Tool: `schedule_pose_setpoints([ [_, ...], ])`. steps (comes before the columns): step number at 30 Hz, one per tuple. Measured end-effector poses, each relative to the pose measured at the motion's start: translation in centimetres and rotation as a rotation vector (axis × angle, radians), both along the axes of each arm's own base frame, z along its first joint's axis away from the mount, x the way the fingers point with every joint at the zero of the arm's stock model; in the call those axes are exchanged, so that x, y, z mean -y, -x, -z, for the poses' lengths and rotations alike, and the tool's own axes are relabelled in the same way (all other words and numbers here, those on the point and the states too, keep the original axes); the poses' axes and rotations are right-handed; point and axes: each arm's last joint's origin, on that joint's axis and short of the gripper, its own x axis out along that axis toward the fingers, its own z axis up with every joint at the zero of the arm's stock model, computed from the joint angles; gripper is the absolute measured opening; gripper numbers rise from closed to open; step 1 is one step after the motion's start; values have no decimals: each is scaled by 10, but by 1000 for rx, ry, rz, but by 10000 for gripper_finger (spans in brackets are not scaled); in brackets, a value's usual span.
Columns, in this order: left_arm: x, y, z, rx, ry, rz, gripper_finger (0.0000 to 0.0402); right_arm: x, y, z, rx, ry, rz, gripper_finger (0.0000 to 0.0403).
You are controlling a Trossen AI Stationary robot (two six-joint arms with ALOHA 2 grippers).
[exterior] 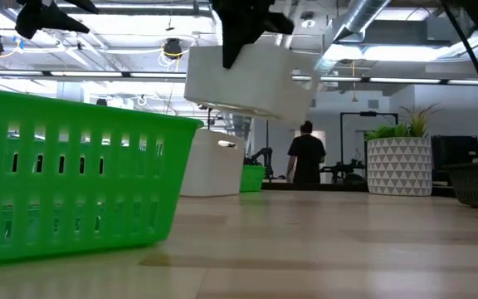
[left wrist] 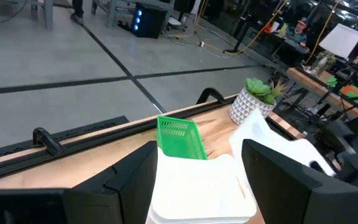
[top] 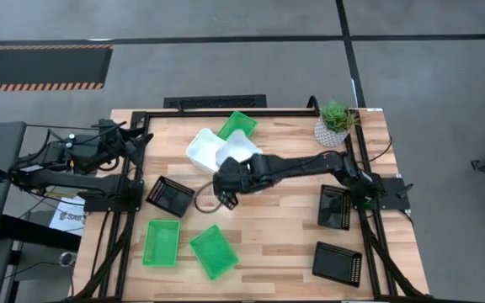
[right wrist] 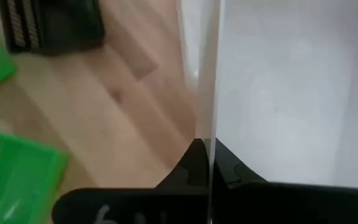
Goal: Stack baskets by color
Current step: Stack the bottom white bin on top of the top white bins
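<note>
My right gripper (top: 236, 171) is over the table's middle, shut on a white basket (exterior: 247, 79) that hangs in the air. Another white basket (top: 202, 149) rests on the table beside it. A green basket (top: 237, 124) lies farther back, and two green baskets (top: 161, 242) (top: 213, 251) lie near the front. One black basket (top: 169, 195) is at the left and two black baskets (top: 335, 206) (top: 337, 263) are at the right. My left gripper (top: 137, 139) waits open at the table's left edge. My right gripper pinches one side wall of the white basket at its rim (right wrist: 215, 93), with one finger inside the basket and one outside. The fingers (right wrist: 194, 162) come slanting down from above. The basket hangs below them, slightly tilted and lifted clear of the table.
A small potted plant (top: 335, 122) stands at the far right corner. A dark frame rail (left wrist: 73, 140) runs along the table's edges. Bare wood shows in the middle front of the table (top: 276, 236).
</note>
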Motion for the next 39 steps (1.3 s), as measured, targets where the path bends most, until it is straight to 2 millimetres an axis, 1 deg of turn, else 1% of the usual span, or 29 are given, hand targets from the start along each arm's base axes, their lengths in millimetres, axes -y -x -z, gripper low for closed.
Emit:
schedule_pose_setpoints([
  [6,0,0,0,4,2,-3,224,32,-20,-9,168,44,-36,1],
  [12,0,0,0,3,2,-3,224,54,-33,-19,314,88,-51,1],
  [15,0,0,0,3,2,-3,224,61,-35,-21,335,96,-43,1],
  [20,0,0,0,3,2,-3,224,72,-37,-15,312,106,-44,0],
  [23,0,0,0,2,2,-3,224,75,-40,-8,288,111,-49,0],
  [30,0,0,0,2,2,-3,224,74,-43,10,203,106,-71,0],
  [34,0,0,0,4,4,-4,224,75,-50,23,191,104,-73,0],
  [39,0,0,0,7,8,-5,224,74,-50,26,188,95,-76,0],
])
